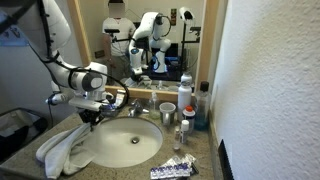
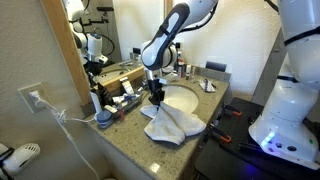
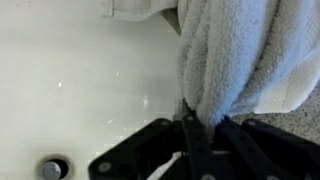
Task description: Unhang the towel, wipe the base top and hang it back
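The pale grey-white towel (image 1: 68, 148) lies limp over the front edge of the speckled granite base top (image 1: 205, 150) and the rim of the white sink. In an exterior view it spreads over the counter's near edge (image 2: 172, 125). My gripper (image 1: 92, 115) is above the sink's edge, shut on a pinched fold of the towel. In the wrist view the towel (image 3: 225, 55) hangs from between the black fingers (image 3: 200, 125). The base top also shows in an exterior view (image 2: 130, 135).
The oval white basin (image 1: 150, 135) with its drain (image 3: 52, 168) and a faucet (image 1: 135, 108) lie beside the towel. Bottles and a cup (image 1: 167, 113) stand at the counter's side, and a packet (image 1: 172, 169) lies in front. A mirror (image 1: 120, 40) is behind, and a textured wall (image 1: 265, 90) flanks the counter.
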